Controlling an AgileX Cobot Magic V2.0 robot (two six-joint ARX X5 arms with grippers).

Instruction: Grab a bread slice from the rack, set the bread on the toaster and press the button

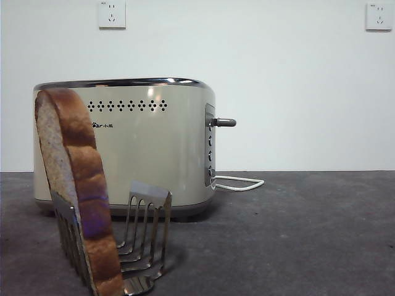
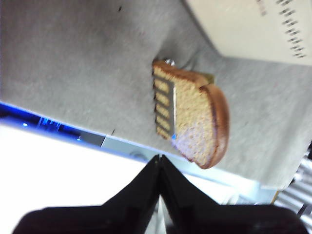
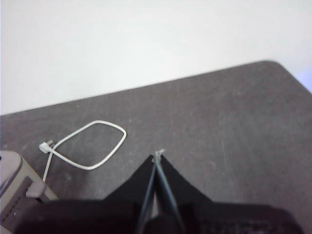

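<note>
Upright in rack (image 1: 145, 231): bread (image 1: 77, 185)

Open table to the toaster's lever side; the bread, rack and toaster crowd the other side.

In the front view the dark table (image 1: 308, 234) lies bare beyond the toaster (image 1: 123, 148) on its lever side, blocked only by the white power cord (image 1: 241, 183) looped flat just beside the toaster's base and the lever (image 1: 223, 122) jutting from the side panel. The slice of bread (image 1: 77, 185) leans tall in the rack (image 1: 145, 234), right in front of the toaster's face, with only a narrow gap behind it. Above the toaster's chrome rim nothing stands; no arm shows there. Both grippers, left (image 2: 159, 161) and right (image 3: 158, 157), with jaws pressed together, hang in the air, the left facing the bread and the right facing bare table.
</note>
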